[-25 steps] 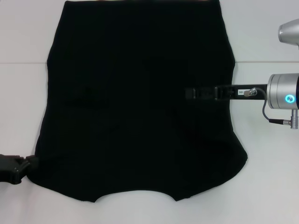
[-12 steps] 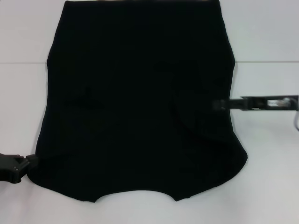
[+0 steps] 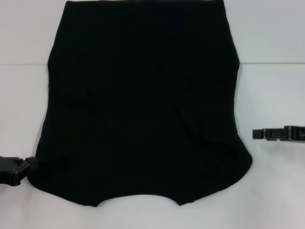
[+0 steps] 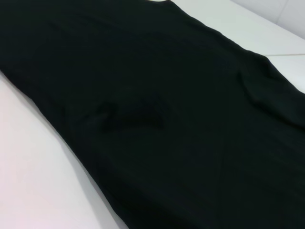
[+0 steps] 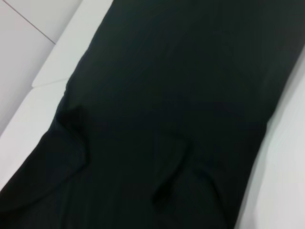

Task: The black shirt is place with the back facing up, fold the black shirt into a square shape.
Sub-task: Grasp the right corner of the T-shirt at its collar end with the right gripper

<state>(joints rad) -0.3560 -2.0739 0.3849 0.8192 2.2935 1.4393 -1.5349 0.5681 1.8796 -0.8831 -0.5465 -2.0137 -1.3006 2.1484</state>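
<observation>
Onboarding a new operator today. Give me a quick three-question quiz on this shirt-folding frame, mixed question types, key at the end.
1. True or false: the right end effector is touching the black shirt.
2. Multiple choice: the left end effector sits at the shirt's A) far edge, B) near left corner, C) middle, D) right edge.
3. Short answer: is any white lettering visible on the shirt?

Key
1. False. It sits over the bare white table, off the shirt's right edge.
2. B.
3. No. The visible side is plain black in the head view and both wrist views.
</observation>
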